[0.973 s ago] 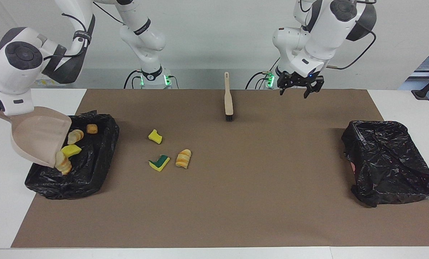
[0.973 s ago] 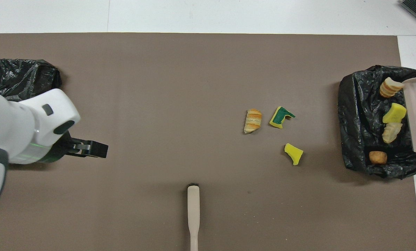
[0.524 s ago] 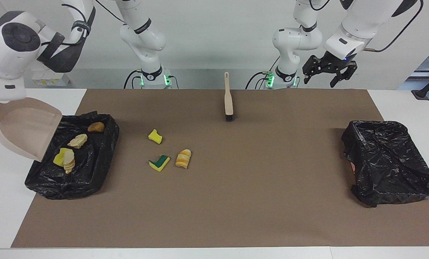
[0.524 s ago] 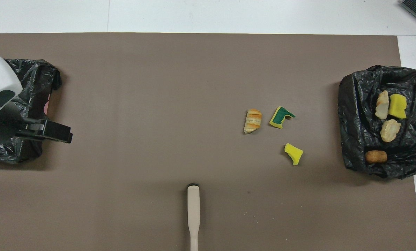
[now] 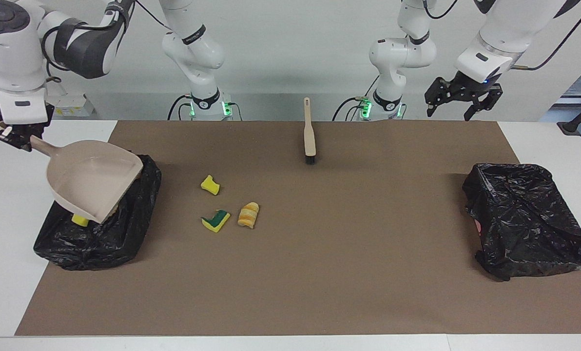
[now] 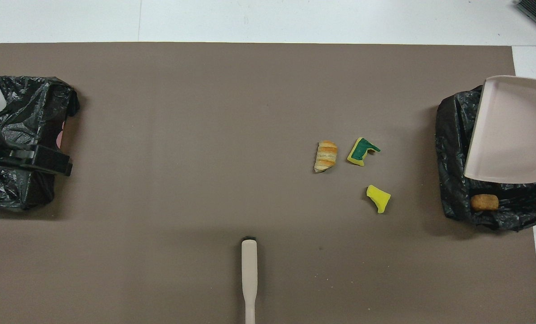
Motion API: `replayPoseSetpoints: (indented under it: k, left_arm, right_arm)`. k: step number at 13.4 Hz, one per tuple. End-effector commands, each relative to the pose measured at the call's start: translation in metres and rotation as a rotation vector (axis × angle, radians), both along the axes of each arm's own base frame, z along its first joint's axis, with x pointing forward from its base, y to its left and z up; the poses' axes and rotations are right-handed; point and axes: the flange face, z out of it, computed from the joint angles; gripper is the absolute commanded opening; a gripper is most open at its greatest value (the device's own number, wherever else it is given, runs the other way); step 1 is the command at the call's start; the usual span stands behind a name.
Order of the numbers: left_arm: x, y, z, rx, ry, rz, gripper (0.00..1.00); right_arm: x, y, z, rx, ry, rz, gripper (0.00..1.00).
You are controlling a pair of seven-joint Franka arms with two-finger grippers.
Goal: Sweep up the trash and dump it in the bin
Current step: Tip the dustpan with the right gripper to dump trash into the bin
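Note:
My right gripper (image 5: 13, 137) is shut on the handle of the beige dustpan (image 5: 93, 178), which hangs level over the black-lined bin (image 5: 100, 239) at the right arm's end. The pan (image 6: 513, 130) looks empty and hides most of the bin's contents. A yellow scrap (image 5: 80, 220) and a tan chunk (image 6: 484, 202) show in the bin. On the mat beside the bin lie a yellow sponge bit (image 5: 210, 185), a yellow-green sponge bit (image 5: 215, 220) and an orange-striped roll (image 5: 248, 215). My left gripper (image 5: 463, 100) is open and empty, raised near the left arm's end.
The beige brush (image 5: 309, 132) lies on the brown mat (image 5: 319, 273) close to the robots, mid-table. A second black-bagged bin (image 5: 524, 219) sits at the left arm's end; the left gripper (image 6: 47, 159) hangs over its edge in the overhead view.
The dustpan has tipped back to level and swung over the bin, covering the scraps that fell from it. The left gripper has risen and moved toward its own end of the table.

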Motion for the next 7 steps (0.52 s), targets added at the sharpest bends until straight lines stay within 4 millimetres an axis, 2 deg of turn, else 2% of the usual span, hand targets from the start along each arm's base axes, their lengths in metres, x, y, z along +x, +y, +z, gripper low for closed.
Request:
replayPoseSetpoints:
  k: [1, 2, 4, 7]
  left_arm:
    - [0.003, 0.019, 0.006, 0.02, 0.001, 0.003, 1.0]
    - [0.004, 0.028, 0.008, 0.021, -0.008, -0.007, 1.0]
    - [0.005, 0.052, 0.009, 0.016, -0.01, 0.012, 1.0]
    - [0.004, 0.045, 0.01, 0.016, -0.014, 0.0, 1.0]
  right_arm:
    - [-0.011, 0.049, -0.016, 0.078, -0.009, -0.224, 0.0]
    - [-0.01, 0.072, -0.023, 0.1, -0.014, -0.324, 0.0]
    - [-0.004, 0.102, -0.041, 0.16, -0.015, -0.501, 0.0]
    - [0.006, 0.147, -0.065, 0.231, -0.009, -0.74, 0.0]
